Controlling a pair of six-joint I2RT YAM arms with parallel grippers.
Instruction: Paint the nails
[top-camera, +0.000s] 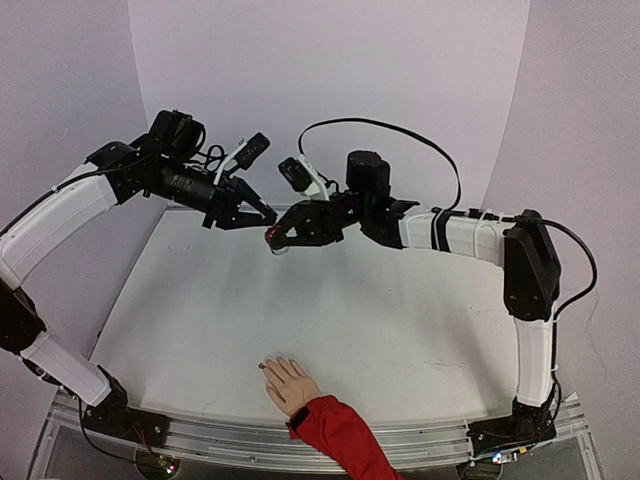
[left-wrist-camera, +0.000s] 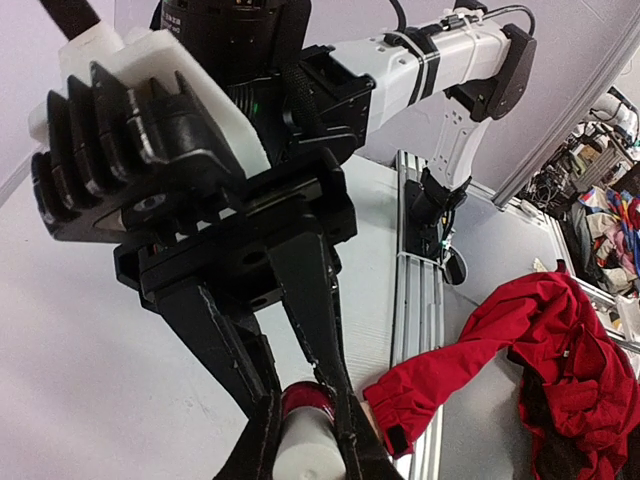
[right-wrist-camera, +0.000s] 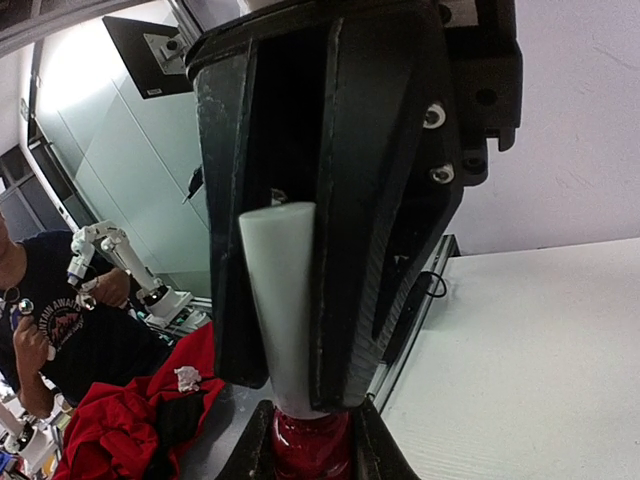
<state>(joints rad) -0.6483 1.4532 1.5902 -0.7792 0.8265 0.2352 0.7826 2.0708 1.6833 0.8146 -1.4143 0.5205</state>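
So, how much of the painting can be counted as done?

Very little, it is judged. The polish bottle (right-wrist-camera: 310, 445) is held up above the far part of the bench (top-camera: 400, 330), and its white cap (right-wrist-camera: 282, 300) appears to be seated on it; no brush is seen out. Uncapping, loading the brush and every stroke are left to do.

And how are the jaws set?

Both pairs are clenched. The cap is grasped by the left jaws and the dark-red glass body is pinched by the right jaws, so the bottle is bridged between the two pairs, tip to tip.

Where are the nails (top-camera: 279, 363) found?

They are found on the mannequin hand (top-camera: 292, 385), which is laid flat near the near edge of the bench, its fingers (top-camera: 283, 370) pointed away and to the left, well apart from the bottle. A red sleeve (top-camera: 340, 432) is drawn over the wrist.

How are they seen to look?

Tiny, and hardly told from the beige fingers in the overhead view. A dark fleck is noticed at one fingertip; whether it is polish cannot be told.
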